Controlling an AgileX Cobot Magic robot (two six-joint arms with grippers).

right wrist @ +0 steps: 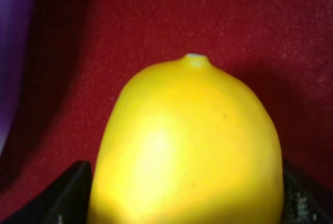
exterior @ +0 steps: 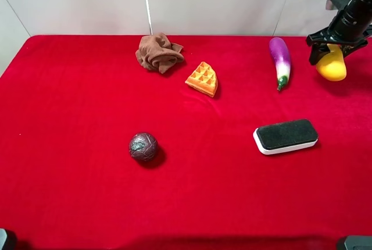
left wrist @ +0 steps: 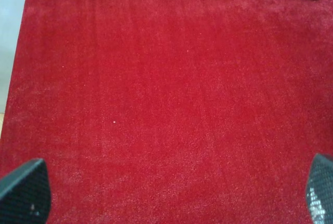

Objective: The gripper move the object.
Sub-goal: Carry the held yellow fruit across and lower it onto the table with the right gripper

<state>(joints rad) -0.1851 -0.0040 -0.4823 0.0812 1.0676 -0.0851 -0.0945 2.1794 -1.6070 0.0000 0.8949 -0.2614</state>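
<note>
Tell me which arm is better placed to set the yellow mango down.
Right. The right gripper is shut on the mango at the far right; the left gripper is open over bare red cloth, holding nothing.

This is looking like a robot lab bench: a red cloth table (exterior: 70,203) is stretching below the right gripper (exterior: 331,58), with plain white panels (exterior: 221,0) standing beyond it. A toy eggplant (exterior: 280,58) and waffle (exterior: 202,79) are lying near that gripper.

Black jaws hide the upper end of the mango (exterior: 332,68).
</note>
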